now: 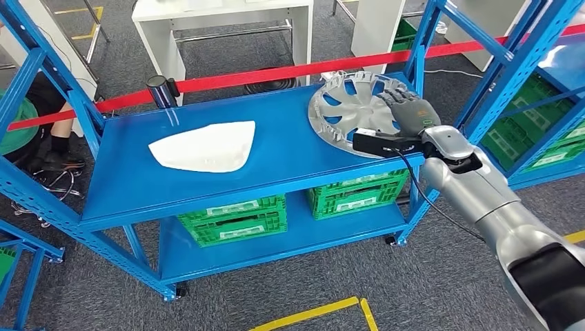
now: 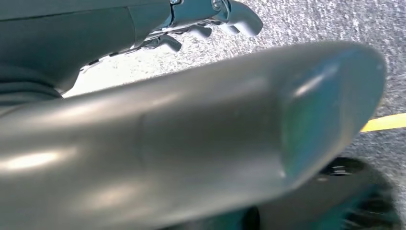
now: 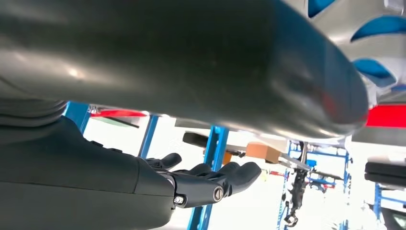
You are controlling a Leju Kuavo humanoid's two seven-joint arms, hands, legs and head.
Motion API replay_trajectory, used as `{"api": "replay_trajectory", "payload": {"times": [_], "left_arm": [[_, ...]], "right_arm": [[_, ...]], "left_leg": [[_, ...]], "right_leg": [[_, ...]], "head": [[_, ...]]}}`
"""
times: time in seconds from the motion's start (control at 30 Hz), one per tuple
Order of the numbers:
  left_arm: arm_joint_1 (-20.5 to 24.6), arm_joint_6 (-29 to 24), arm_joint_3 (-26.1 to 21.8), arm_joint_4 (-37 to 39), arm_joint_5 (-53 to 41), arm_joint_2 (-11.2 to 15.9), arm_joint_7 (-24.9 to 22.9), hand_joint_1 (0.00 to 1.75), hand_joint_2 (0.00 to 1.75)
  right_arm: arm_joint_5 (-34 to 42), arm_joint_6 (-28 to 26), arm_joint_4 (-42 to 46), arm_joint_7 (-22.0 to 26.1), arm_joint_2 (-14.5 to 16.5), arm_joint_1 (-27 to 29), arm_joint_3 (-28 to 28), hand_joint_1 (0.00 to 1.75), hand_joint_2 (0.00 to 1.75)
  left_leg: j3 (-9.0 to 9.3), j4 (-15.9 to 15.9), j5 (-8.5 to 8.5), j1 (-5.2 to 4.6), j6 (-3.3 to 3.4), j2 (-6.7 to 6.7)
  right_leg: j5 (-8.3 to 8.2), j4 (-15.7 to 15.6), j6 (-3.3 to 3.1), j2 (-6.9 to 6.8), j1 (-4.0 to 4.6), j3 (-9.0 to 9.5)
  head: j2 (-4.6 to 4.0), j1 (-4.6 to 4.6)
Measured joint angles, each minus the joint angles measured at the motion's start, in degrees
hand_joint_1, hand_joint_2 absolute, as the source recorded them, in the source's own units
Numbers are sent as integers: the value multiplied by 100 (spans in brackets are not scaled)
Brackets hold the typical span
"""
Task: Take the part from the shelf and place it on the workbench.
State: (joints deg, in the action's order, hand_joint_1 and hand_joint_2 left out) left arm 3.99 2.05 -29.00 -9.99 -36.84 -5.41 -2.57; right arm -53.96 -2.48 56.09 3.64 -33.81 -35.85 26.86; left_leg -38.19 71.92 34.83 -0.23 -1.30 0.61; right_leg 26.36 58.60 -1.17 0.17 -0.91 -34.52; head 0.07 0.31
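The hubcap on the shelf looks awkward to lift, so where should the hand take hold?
Probably the near right rim of the silver hubcap, approached from the shelf's open front. It lies flat, and its rim is just inside that edge beside the right hand.

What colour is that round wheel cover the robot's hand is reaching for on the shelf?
Silver-grey. The wheel cover shows best in the head view, lying on the blue shelf.

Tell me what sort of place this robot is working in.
Probably a factory or warehouse test area. Blue steel shelving carries car parts: a silver wheel cover, under the right hand, and a white panel. Green crates sit below, with yellow floor tape and a red barrier tape.
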Motion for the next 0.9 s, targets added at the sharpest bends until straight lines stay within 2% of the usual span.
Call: {"api": "replay_trajectory", "payload": {"times": [0.03,0.07,0.1,0.17,0.2,0.23,0.27,0.37,0.43,0.5,0.53,0.57,0.6,0.63,0.67,0.7,0.73,0.77,0.8,0.9], "left_arm": [[-8,0,0,1,-3,-1,-5,0,0],[-20,0,0,2,-4,-1,-9,0,0],[-31,0,0,2,-5,0,-13,0,0],[-47,0,0,3,-6,2,-14,0,0],[-45,0,0,4,-8,2,-14,0,0],[-40,0,0,5,-12,2,-14,0,0],[-36,0,0,7,-18,2,-14,0,0],[-41,1,-2,3,-47,3,-13,0,0],[-37,3,-4,0,-62,2,-12,0,0],[-24,12,-4,0,-70,-1,-11,0,0],[-21,16,-4,0,-72,-1,-12,0,0],[-20,20,-4,0,-74,-1,-13,0,0],[-19,21,-4,0,-74,-1,-13,0,0],[-16,21,-4,0,-77,-2,-14,0,0],[-13,22,-4,0,-82,-3,-13,0,0],[-6,22,-4,0,-90,-3,-13,0,0],[0,22,-4,-1,-99,-4,-13,0,0],[3,22,-4,-1,-107,-3,-13,0,0],[5,24,-4,-1,-113,-3,-13,0,0],[7,34,-4,-5,-136,3,-13,0,0]], "right_arm": [[0,2,6,1,-8,49,-19,0,0],[0,4,10,1,-19,95,-39,0,0],[0,7,15,1,-30,128,-57,0,0],[0,8,32,1,-52,162,-91,0,0],[1,9,42,1,-63,168,-105,0,0],[2,10,51,1,-74,178,-120,0,0],[3,12,61,1,-87,196,-135,0,0],[7,13,129,3,-148,326,-225,0,0],[9,16,172,10,-198,404,-307,0,0],[15,32,189,21,-233,467,-373,0,0],[22,43,191,26,-248,510,-393,0,0],[31,51,192,32,-264,557,-408,0,0],[39,55,192,37,-279,592,-422,0,0],[47,57,193,40,-297,617,-446,0,0],[53,57,195,42,-315,628,-478,0,0],[60,55,197,41,-334,635,-510,0,0],[69,49,201,40,-352,656,-542,0,0],[81,40,209,39,-365,696,-574,0,0],[90,30,220,38,-373,748,-601,0,0],[61,9,313,14,-382,938,-714,0,0]], "left_leg": [[-192,252,13,17,-15,-4],[-299,318,-79,30,-26,-8],[-275,135,-283,39,-30,-13],[-16,-606,-775,50,-24,-21],[123,-949,-913,47,-2,-24],[210,-1161,-968,40,27,-24],[247,-1247,-947,28,65,-21],[296,-1314,-919,23,194,-9],[355,-1363,-913,38,264,-4],[394,-1369,-881,26,308,-5],[413,-1365,-860,21,319,-6],[436,-1360,-834,17,324,-6],[463,-1350,-806,16,320,-5],[493,-1334,-771,16,309,-3],[519,-1316,-733,16,291,-2],[533,-1290,-694,6,263,2],[541,-1274,-664,-3,231,7],[543,-1269,-642,-8,199,12],[549,-1274,-630,-13,167,17],[524,-1160,-529,-8,67,6]], "right_leg": [[29,1,4,-1,-2,30],[61,3,12,-1,-6,66],[94,4,25,2,-14,111],[164,6,69,11,-29,200],[195,13,103,20,-26,221],[214,12,139,26,-20,227],[225,6,176,32,-16,225],[275,7,277,25,-33,240],[466,369,315,15,-41,77],[761,1133,330,11,-37,-339],[834,1462,336,10,-36,-550],[803,1619,339,10,-36,-685],[649,1523,336,9,-38,-694],[410,1221,329,6,-40,-602],[185,805,317,-2,-41,-438],[40,436,300,-8,-28,-275],[-27,191,277,-10,-14,-159],[-15,89,249,-10,4,-104],[10,78,218,-3,23,-88],[32,50,114,2,-11,-31]], "head": [[0,0],[0,0],[0,0],[0,-2],[0,-8],[0,-9],[0,-10],[0,-2],[0,19],[0,33],[0,34],[0,35],[0,35],[0,35],[0,35],[0,35],[0,35],[0,35],[0,36],[0,25]]}}
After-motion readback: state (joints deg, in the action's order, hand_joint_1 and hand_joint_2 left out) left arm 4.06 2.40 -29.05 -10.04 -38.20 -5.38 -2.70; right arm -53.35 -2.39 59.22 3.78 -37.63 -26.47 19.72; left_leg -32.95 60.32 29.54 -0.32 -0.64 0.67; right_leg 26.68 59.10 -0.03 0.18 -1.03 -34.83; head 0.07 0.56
